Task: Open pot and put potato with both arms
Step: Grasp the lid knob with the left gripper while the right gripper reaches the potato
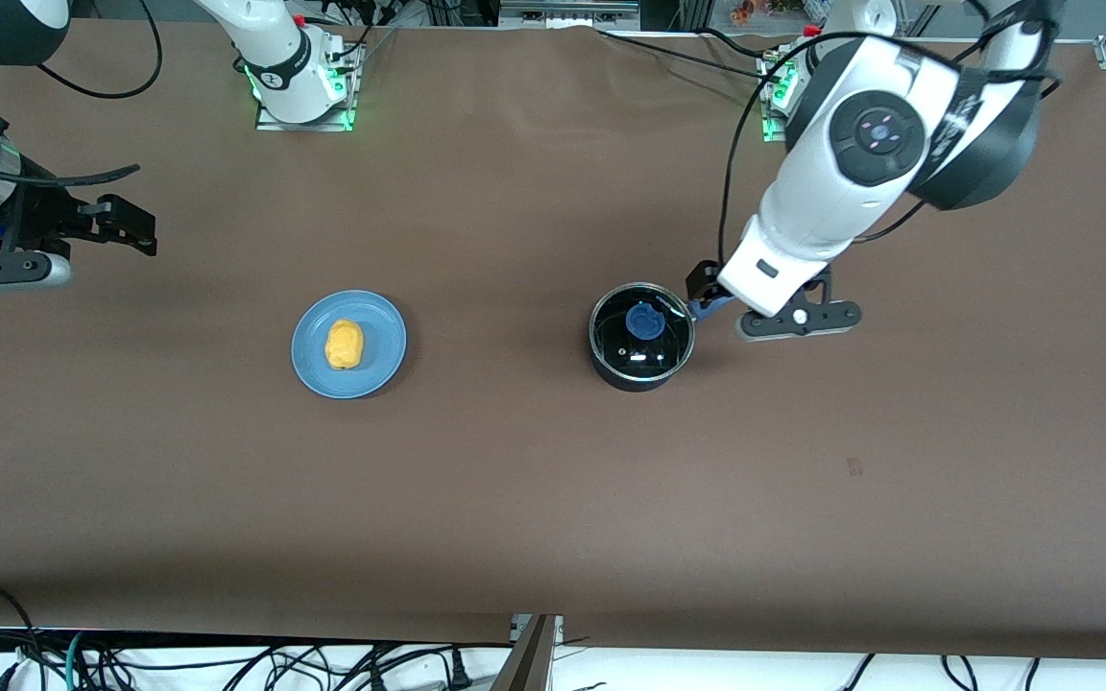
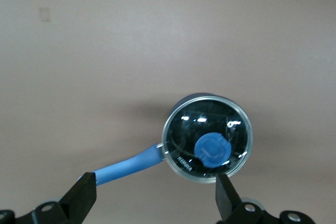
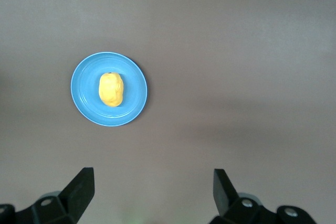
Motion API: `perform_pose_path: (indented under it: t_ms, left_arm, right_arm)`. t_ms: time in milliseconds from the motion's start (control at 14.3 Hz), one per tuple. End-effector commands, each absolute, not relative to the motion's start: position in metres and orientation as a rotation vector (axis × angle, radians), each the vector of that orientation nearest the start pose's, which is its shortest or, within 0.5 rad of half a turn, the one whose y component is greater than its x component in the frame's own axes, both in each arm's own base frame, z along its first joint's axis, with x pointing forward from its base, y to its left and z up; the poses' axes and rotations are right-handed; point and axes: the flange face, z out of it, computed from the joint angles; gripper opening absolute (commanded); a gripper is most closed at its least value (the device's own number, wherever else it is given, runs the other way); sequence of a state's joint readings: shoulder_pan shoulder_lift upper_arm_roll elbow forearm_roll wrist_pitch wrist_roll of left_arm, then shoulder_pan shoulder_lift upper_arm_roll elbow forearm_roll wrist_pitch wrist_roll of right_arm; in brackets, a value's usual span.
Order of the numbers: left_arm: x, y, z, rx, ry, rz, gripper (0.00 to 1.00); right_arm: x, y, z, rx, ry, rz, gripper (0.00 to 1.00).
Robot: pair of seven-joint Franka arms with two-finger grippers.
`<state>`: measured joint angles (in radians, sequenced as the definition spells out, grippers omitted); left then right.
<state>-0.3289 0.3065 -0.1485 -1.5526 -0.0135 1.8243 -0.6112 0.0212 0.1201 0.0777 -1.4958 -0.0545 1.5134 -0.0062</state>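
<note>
The black pot (image 1: 641,336) stands mid-table with its glass lid (image 1: 659,353) and blue knob (image 1: 646,321) on. Its blue handle (image 1: 709,308) points toward the left arm's end and is mostly hidden under my left gripper (image 1: 704,285). In the left wrist view the left gripper (image 2: 156,184) is open above the handle (image 2: 126,165), beside the lid (image 2: 207,138). The yellow potato (image 1: 344,344) lies on a blue plate (image 1: 375,363). My right gripper (image 1: 135,230) hangs open and empty over the table at the right arm's end; its wrist view (image 3: 152,179) shows the potato (image 3: 111,89).
The blue plate (image 3: 86,98) lies toward the right arm's end from the pot, with bare brown table between them. The arm bases stand along the table edge farthest from the front camera. Cables hang below the nearest edge.
</note>
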Motion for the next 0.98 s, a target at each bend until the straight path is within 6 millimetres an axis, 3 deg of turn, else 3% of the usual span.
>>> perform_pose_path:
  t_ms: [0,140,420,629,909]
  left_arm:
    - [0.579,-0.311,0.449,-3.162,-0.257,0.035,1.0]
    - [0.574,-0.319,0.435,-3.171,-0.268,0.014,1.0]
    - [0.564,-0.339,0.414,-3.178,-0.241,0.006,1.0]
    - [0.557,-0.347,0.394,-3.188,-0.242,-0.011,1.0]
    - [0.548,-0.35,0.371,-3.18,-0.213,-0.039,1.0]
  right_arm:
    - [0.586,0.05,0.576,-3.167,-0.151,0.179,1.0]
    - [0.597,0.049,0.549,-3.159,-0.145,0.247,1.0]
    - [0.603,0.054,0.525,-3.145,-0.159,0.317,1.0]
    - [0.608,0.074,0.507,-3.153,-0.21,0.336,1.0]
    - [0.623,0.109,0.449,-3.146,-0.275,0.378,1.0]
